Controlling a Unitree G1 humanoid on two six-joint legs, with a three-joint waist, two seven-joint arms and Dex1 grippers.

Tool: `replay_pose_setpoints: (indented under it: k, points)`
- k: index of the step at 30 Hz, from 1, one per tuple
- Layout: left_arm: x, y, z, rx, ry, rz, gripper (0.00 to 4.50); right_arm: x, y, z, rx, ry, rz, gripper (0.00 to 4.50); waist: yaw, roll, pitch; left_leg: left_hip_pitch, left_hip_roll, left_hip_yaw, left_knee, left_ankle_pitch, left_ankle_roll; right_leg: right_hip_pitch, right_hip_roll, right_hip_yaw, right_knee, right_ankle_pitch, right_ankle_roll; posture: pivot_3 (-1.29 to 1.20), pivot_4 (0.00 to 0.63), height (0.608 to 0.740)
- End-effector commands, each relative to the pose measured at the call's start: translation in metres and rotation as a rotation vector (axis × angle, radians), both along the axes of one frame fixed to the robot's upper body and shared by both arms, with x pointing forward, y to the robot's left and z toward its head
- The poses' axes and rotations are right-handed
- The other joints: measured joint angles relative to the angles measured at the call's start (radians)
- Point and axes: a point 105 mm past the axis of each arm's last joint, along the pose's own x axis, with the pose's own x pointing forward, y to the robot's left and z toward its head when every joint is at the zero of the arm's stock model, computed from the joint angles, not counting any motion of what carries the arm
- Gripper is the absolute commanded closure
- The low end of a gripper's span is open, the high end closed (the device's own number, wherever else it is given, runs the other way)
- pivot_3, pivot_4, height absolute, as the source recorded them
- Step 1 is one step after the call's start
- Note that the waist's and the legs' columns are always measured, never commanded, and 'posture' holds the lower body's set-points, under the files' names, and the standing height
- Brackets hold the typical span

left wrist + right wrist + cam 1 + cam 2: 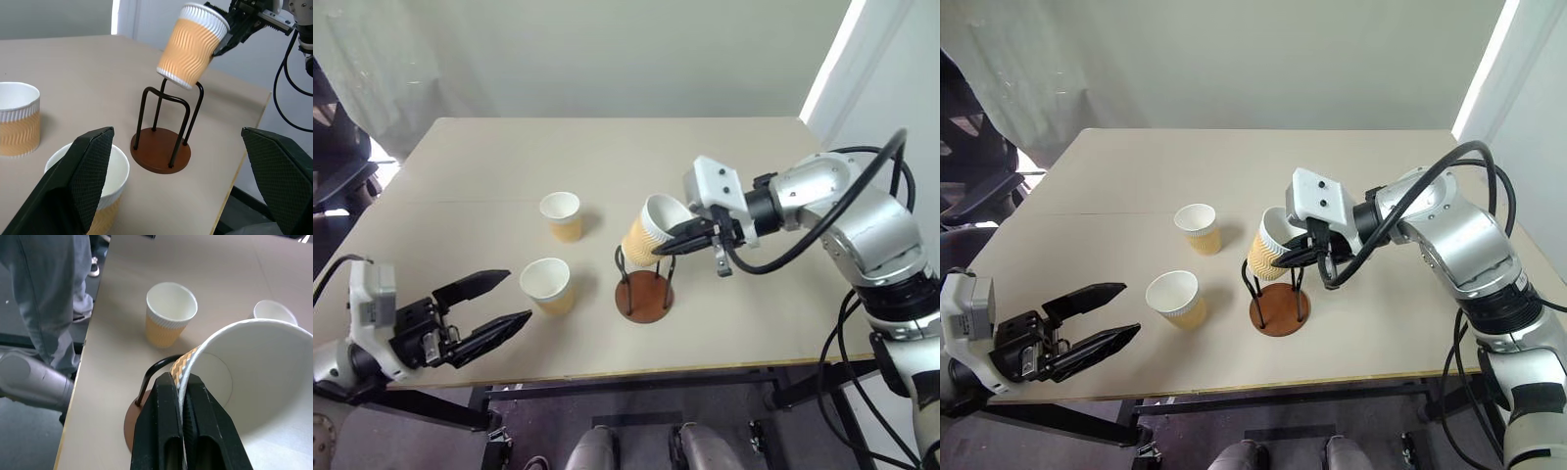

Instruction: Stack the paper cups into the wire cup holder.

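**Right wrist view: cup pinched by its rim above the holder**

Right wrist view gives me the clearest read on the grip: my right gripper (183, 431) has its two black fingers (156, 431) pressed together on the wall of a tan ribbed paper cup with a white inside and a white rolled rim (254, 382), one finger outside the cup and one inside it. From the head camera I see that held cup (651, 233) tilted, mouth turned up and toward the right arm, its bottom edge at the top of the wire cup holder (644, 284), a round reddish-brown disc base with thin dark upright wire loops. In the left wrist view the cup's bottom sits just at the tops of the loops (168, 105); I cannot tell whether it touches them.

My left gripper (499, 305) hangs over the near left edge of the beige table (489, 157) with its fingers spread wide and nothing between them. Just beyond its fingertips stands a second tan paper cup (548, 286), upright, to the left of the holder. A third matching cup (562, 215) stands upright farther back on the table, apart from the other two.
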Motion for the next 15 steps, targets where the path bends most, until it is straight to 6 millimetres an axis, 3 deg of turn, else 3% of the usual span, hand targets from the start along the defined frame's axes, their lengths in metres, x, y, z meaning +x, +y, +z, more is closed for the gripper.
replay_pose_setpoints:
  k: [1, 15]
  points:
    - [-0.002, -0.003, 0.003, 0.036, -0.033, 0.006, 0.0, -0.002, 0.001, 0.002, -0.013, -0.037, 0.014, 4.46, 0.0, 0.0, 0.0, 0.0, 0.001, 0.0, 0.0, 0.0, 0.0, 0.0, 0.001, 0.0, 0.0, 0.0, 0.0, 0.0, 0.15, 0.74]
    - [0.001, -0.002, 0.002, 0.057, -0.025, 0.02, 0.0, -0.002, 0.011, -0.005, -0.022, -0.06, 0.041, 4.46, -0.001, 0.0, 0.0, 0.0, 0.006, 0.0, 0.001, -0.002, -0.004, -0.001, 0.005, 0.0, 0.0, 0.0, -0.001, 0.0, 0.15, 0.74]
